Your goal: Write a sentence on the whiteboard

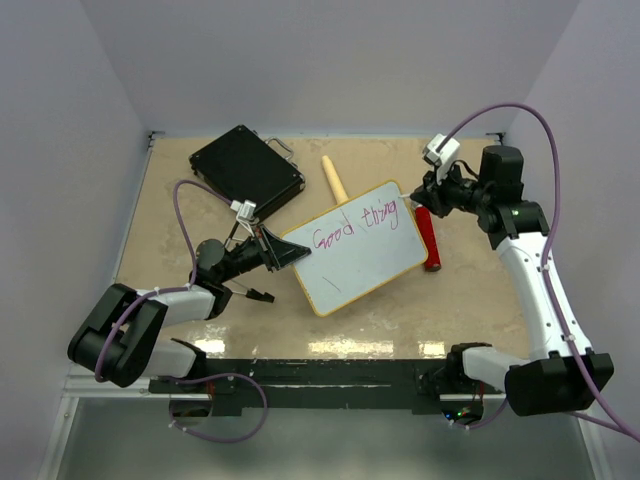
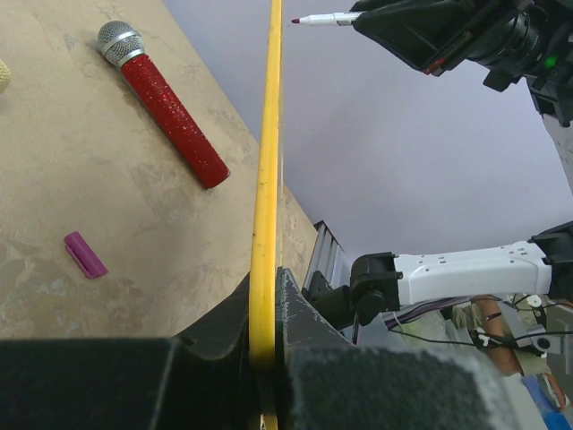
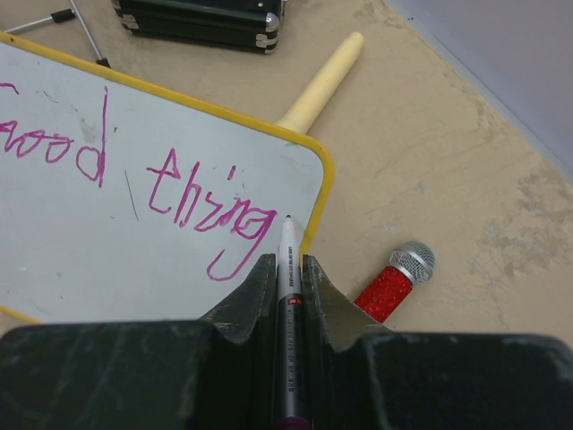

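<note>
A: Where is the whiteboard point(image 1: 365, 270)?
B: On the table point(image 1: 470, 300). The left gripper point(image 2: 265, 309) pinches its yellow edge.
A: And the right gripper point(image 3: 288, 269)?
B: Squeezed on the marker point(image 3: 287, 235), beside the sentence point(image 3: 192, 193), 2 pink words.

The whiteboard point(image 1: 352, 272) covers one end of the wooden handle point(image 1: 333, 180).

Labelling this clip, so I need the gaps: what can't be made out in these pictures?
Wooden handle: one end hidden under the whiteboard, top and right wrist views; the tool is unidentifiable.
Sentence: left wrist view sees the board edge-on; right wrist view's left edge cuts "Good".
Marker: barrel print too small, right wrist view.
Red microphone: body hidden behind the right gripper, right wrist view.
</note>
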